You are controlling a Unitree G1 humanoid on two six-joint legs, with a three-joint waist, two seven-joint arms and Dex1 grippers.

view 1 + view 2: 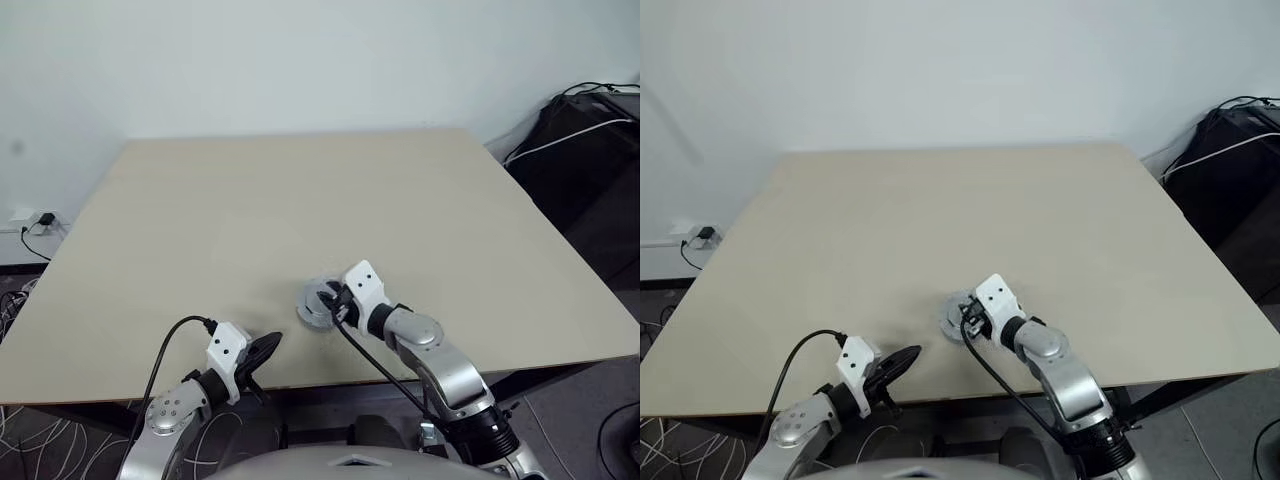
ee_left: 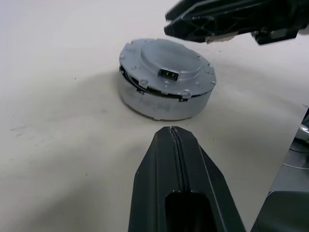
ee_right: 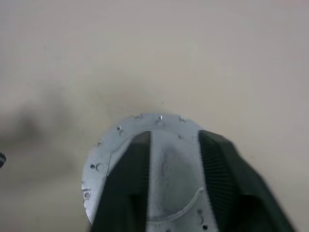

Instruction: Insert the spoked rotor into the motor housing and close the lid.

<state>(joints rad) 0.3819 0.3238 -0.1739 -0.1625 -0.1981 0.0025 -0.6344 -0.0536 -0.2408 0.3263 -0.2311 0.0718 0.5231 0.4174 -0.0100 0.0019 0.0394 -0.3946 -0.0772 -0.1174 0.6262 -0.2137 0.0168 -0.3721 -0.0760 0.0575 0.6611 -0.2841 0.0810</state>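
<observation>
Lid [image 2: 166, 65] sits on housing [image 2: 159, 101] near the worktop [image 1: 300, 200] front edge, slightly askew; closing step. Right pincer [image 3: 174, 164] part open, fingers hovering above the lid; left pincer [image 2: 176, 145] closed, just beside. Next: press the lid flush.

tabletop [image 1: 420, 200]: 1 | motor housing [image 2: 159, 104]: 1 | lid [image 2: 166, 65] on housing: 1 | end effector: 2, left end effector [image 1: 262, 352], right end effector [image 1: 335, 303] | dark bag [image 1: 590, 150] beside tabletop: 1 | wall socket [image 1: 40, 220]: 1
</observation>
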